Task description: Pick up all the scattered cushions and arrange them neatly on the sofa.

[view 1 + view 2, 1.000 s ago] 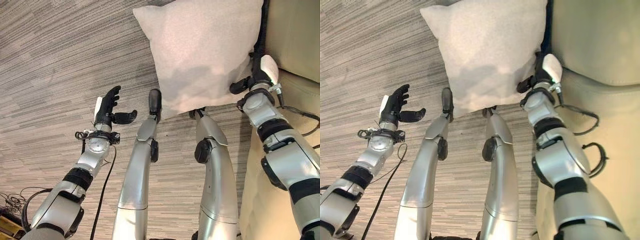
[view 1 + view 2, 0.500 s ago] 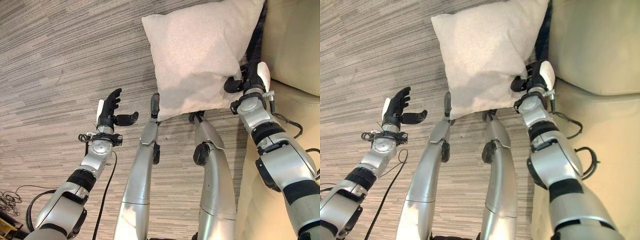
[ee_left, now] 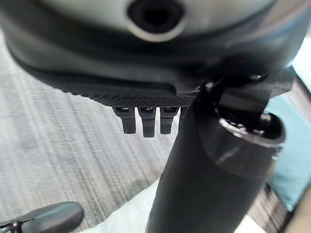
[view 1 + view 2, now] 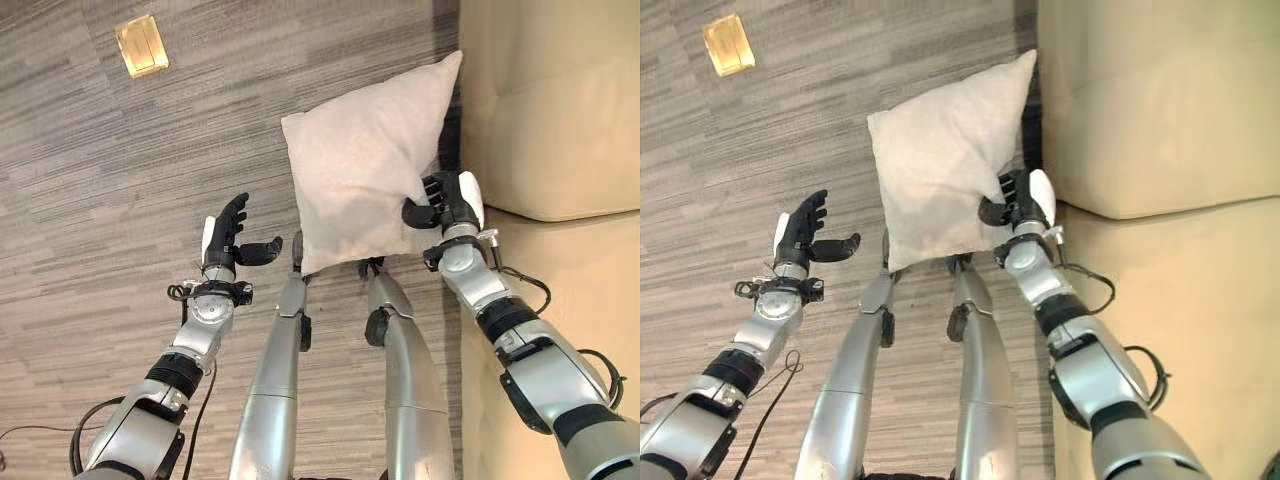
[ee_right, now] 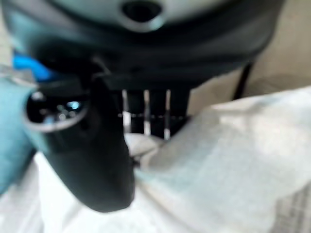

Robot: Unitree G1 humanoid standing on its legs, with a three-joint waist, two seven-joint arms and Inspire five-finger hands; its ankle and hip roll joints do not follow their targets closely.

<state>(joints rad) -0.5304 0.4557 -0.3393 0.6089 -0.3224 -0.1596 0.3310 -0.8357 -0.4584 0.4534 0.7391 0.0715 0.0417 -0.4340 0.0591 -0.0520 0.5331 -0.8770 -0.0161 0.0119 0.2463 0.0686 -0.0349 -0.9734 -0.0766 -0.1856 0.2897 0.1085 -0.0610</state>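
The cushion (image 4: 365,185) hangs at frame centre, clear of the floor (image 4: 120,180), gripped at its lower right edge by the right hand (image 4: 445,203), whose fingers and thumb are curled into the fabric. The cushion's long axis runs diagonally, from its lower left corner to its upper right corner, which lies against the sofa (image 4: 545,110) filling the right side of the frame. The sofa is directly right of the held cushion, so the placing move is judged to be a rightward carry by the right arm. The left hand (image 4: 228,235), centre left, is empty with relaxed fingers. The sofa seat is cut off at the right edge; the grip contact is partly hidden behind fabric.
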